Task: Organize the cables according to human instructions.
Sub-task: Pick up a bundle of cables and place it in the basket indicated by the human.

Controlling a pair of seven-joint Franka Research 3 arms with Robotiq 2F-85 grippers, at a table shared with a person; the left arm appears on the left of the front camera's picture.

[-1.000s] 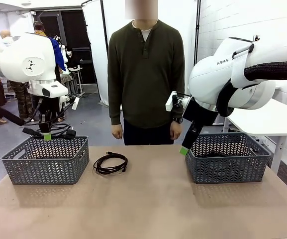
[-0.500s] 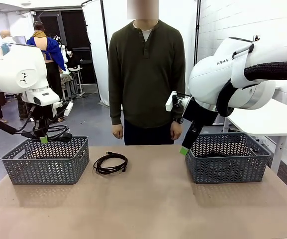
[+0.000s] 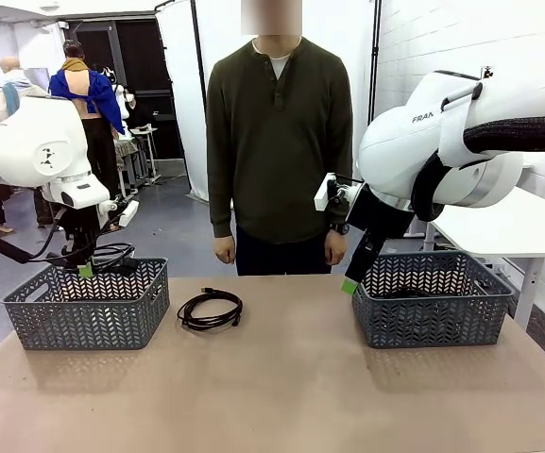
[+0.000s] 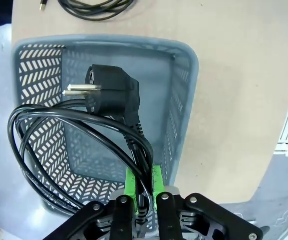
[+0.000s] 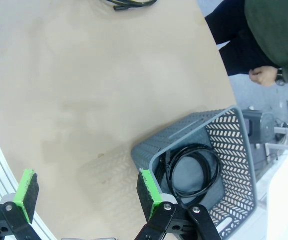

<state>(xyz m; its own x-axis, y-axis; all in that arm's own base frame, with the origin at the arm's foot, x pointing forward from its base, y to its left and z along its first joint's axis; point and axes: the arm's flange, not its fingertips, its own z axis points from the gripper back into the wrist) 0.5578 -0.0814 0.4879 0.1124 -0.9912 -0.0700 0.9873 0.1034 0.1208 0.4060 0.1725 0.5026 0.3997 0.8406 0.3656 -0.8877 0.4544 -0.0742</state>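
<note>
Cable with a plug hangs above the left basket, at the table's left edge, from the left gripper, which is clenched on it. I think its wide loops could catch the rim and spill outside. The right gripper stands released beside the right basket. Between the baskets lies a loose coil; the near edge offers room.
</note>
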